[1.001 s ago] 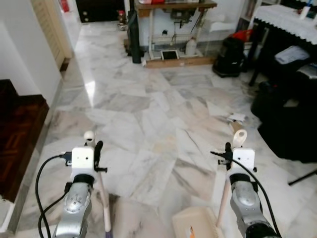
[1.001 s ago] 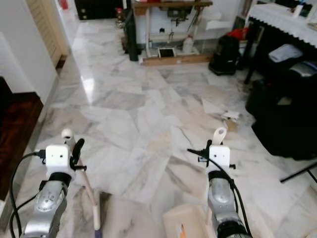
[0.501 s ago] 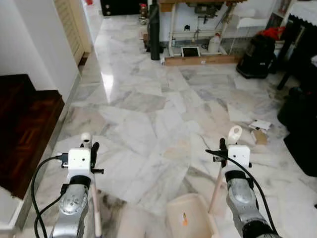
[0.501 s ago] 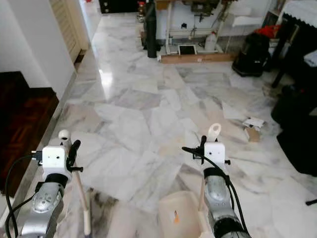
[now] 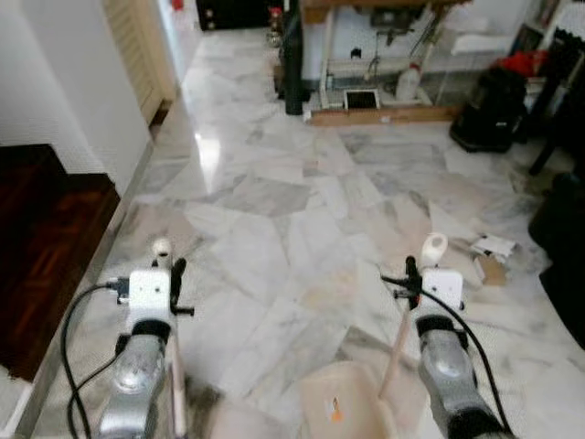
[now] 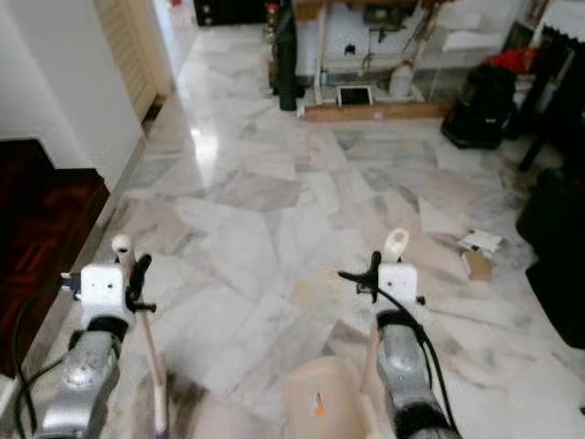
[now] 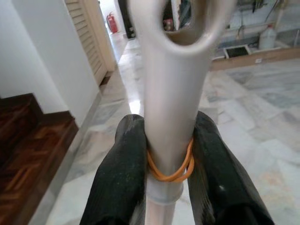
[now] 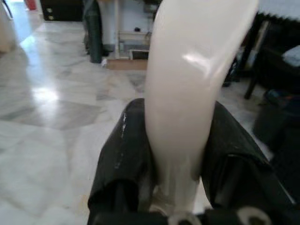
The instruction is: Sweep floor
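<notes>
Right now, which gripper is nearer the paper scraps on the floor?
Right. The right gripper, shut on the dustpan handle, sits just short of the paper scraps; the left gripper, holding the broom handle, is across the floor.

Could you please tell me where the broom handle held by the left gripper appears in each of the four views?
Left eye view: broom handle at lower left, its top above the left gripper.
Right eye view: lower left again.
Left wrist view: centre, a pale tube clamped between both fingers, orange band around it.
Right wrist view: not visible; the dustpan handle is there.
Shared landmark: the white jug under the far table.
</notes>
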`<state>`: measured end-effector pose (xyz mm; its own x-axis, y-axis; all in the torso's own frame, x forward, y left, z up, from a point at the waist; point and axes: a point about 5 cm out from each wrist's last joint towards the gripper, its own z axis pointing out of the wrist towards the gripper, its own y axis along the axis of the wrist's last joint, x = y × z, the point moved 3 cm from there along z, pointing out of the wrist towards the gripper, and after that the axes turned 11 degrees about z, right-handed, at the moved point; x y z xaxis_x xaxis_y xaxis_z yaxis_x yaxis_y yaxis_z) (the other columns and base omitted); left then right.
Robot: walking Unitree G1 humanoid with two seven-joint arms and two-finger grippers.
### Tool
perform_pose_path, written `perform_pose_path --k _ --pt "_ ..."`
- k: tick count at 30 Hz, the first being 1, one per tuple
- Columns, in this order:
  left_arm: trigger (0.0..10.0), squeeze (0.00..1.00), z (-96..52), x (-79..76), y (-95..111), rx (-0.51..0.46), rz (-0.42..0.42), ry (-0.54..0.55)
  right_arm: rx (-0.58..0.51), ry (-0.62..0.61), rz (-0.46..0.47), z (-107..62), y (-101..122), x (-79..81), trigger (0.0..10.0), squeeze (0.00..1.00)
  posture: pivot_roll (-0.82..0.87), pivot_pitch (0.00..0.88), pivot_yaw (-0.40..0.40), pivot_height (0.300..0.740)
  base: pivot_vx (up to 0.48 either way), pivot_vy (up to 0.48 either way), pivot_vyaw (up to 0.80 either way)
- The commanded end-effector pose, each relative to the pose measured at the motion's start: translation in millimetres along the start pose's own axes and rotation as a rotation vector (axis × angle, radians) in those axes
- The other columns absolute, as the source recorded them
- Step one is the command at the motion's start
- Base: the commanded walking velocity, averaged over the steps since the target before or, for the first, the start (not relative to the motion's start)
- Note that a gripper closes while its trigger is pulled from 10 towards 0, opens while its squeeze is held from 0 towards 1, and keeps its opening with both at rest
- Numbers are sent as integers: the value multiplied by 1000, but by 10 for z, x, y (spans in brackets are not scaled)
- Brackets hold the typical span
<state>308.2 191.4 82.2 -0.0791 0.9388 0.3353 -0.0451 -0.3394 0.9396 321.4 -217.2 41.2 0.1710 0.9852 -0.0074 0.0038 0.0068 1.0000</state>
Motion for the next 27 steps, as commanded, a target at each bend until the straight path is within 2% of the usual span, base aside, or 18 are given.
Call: perform_pose_path --k 1,23,27 --pt "10000 0 23 89 57 -29 8 21 -48 32 14 82 132 127 10000 0 132 0 12 740 334 0 0" --pt "10000 0 26 76 49 -27 9 20 -57 64 11 77 143 170 10000 0 129 0 9 740 334 0 0" --pt "10000 0 27 73 50 -28 9 19 -57 78 6 75 142 194 10000 0 129 0 8 740 334 0 678"
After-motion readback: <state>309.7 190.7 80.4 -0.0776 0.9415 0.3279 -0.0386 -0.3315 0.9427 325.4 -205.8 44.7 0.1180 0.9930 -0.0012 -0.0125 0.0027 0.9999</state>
